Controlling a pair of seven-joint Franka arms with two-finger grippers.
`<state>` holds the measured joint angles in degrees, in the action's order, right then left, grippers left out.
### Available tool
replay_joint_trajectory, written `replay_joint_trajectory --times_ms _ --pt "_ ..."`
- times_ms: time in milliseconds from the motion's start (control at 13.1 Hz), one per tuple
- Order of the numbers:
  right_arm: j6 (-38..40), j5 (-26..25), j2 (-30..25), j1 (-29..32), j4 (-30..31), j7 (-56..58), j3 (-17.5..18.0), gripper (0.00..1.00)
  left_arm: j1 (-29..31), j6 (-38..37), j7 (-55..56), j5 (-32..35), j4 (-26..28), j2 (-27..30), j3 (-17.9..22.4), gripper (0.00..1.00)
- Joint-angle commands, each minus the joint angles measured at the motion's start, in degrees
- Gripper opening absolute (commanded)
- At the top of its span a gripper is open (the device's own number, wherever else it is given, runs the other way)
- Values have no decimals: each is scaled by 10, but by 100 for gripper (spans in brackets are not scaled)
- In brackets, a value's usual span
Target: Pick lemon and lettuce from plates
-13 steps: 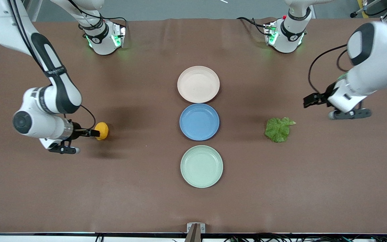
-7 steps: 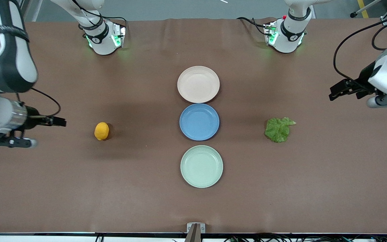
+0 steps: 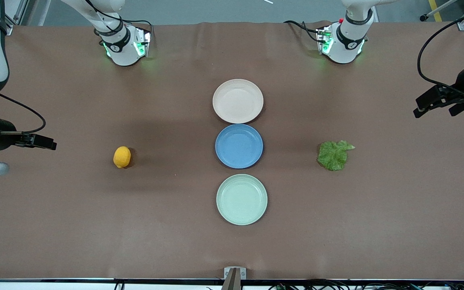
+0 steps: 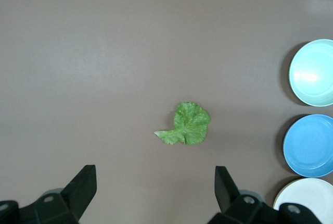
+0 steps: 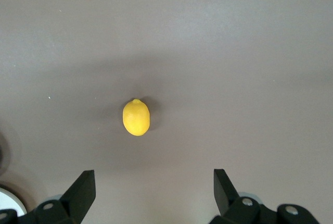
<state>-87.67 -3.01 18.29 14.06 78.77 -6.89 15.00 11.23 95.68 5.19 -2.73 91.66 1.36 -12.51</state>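
Note:
The lemon lies on the bare brown table toward the right arm's end, on no plate; it also shows in the right wrist view. The lettuce lies flat on the table toward the left arm's end and shows in the left wrist view. The beige-pink plate and the mint green plate are both empty. My right gripper is open and empty, raised well away from the lemon at the table's end. My left gripper is open and empty, raised well away from the lettuce.
An empty blue plate sits between the two other plates in a line down the table's middle. The two arm bases stand at the table's farthest edge from the camera.
My right gripper drew back from the lemon toward its end of the table. My left gripper drew back from the lettuce toward its end. Lemon and lettuce stayed put.

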Motion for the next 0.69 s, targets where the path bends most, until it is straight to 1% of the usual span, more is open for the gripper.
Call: replay_joint_trajectory --times_ms 0,153,306,458,535,611 --pt "10 6 4 4 -5 6 6 100 10 -23 -20 8 -18 -4 -5 100" --pt "0 6 -1 8 21 7 6 100 10 -25 -21 9 -18 -3 -6 100" --pt "0 6 -12 7 25 7 6 100 9 -25 -21 8 -17 -7 -8 100" --pt "3 6 -33 -10 33 14 -1 100 7 -25 -20 8 -17 -11 -8 100" --pt "1 6 -46 -24 46 15 -16 100 7 -25 -20 7 -17 -11 -8 100" --pt "1 7 -62 -55 59 15 -49 100 -1 -25 -20 6 -17 -11 -4 100"
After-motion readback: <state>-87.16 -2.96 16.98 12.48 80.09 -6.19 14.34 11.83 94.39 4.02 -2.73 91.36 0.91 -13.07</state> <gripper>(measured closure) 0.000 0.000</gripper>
